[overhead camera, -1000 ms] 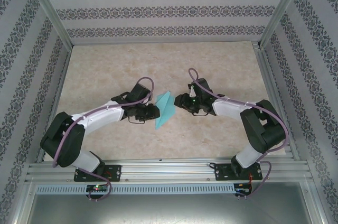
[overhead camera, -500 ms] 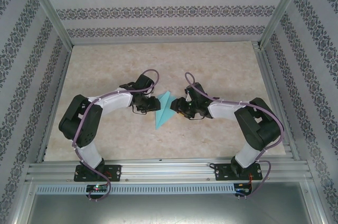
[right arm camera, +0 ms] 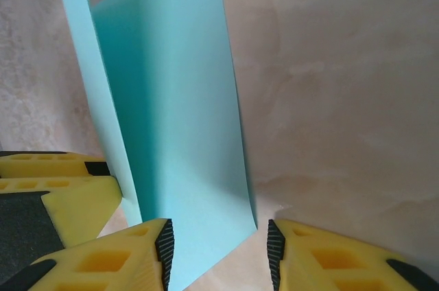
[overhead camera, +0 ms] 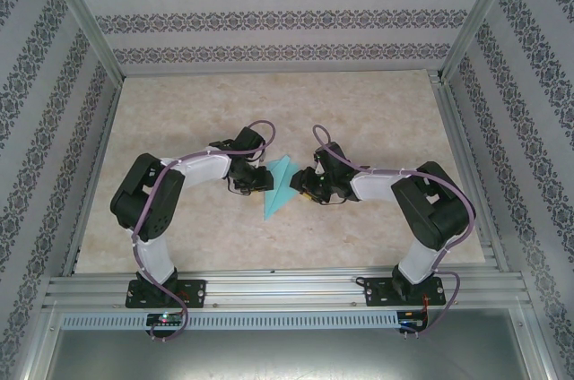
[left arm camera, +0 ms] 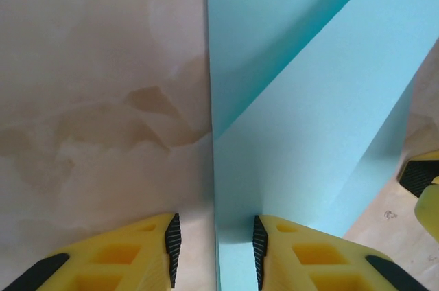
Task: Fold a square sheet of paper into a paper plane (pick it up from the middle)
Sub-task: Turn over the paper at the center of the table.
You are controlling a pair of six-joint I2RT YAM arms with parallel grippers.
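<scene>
The square sheet of paper [overhead camera: 280, 187] is turquoise and lies folded into a narrow pointed dart shape at the table's centre, tip toward the near edge. My left gripper [overhead camera: 261, 177] is at its left side and my right gripper [overhead camera: 301, 185] at its right side. In the left wrist view the paper [left arm camera: 309, 133] has its folded layers rising to the right. Its straight left edge runs between the open jaws of the left gripper [left arm camera: 216, 250]. In the right wrist view a flat corner of the paper [right arm camera: 171, 112] lies between the open jaws of the right gripper [right arm camera: 219, 253].
The marbled beige tabletop [overhead camera: 179, 111] extends all round the paper. Aluminium frame rails [overhead camera: 269, 289] border the near edge and patterned walls close in the sides. The left gripper's yellow fingers [right arm camera: 55, 184] lie close beside the right gripper.
Both grippers have closed in on the paper from either side. The left arm's elbow has swung right and up. The paper has barely shifted.
</scene>
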